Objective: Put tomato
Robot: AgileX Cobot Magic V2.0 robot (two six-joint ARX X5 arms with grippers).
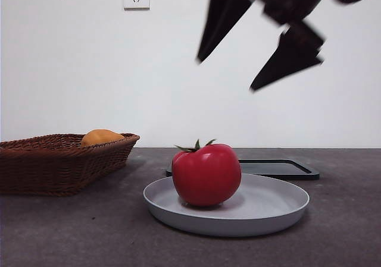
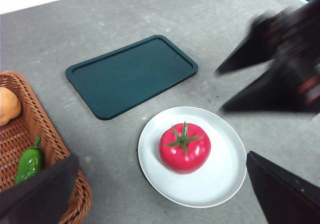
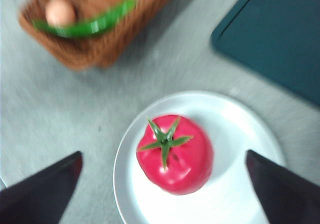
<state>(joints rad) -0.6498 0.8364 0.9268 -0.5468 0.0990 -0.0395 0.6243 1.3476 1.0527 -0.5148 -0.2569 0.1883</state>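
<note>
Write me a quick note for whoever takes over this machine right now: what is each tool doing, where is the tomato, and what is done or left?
Right tool: open, holding nothing, in the air above the tomato.
Left tool: open, holding nothing, waiting off to the side near the basket.
Tomato: sits upright on the plate, stem up, free of both tools.
Done: tomato appears placed on the plate.
Left: probably only pulling the right arm clear.

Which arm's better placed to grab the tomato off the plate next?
Right, probably. The right gripper hangs open above the tomato on the white plate, and its wrist view looks down on the tomato between the jaws. The left gripper, also open, sits farther back by the basket.
</note>
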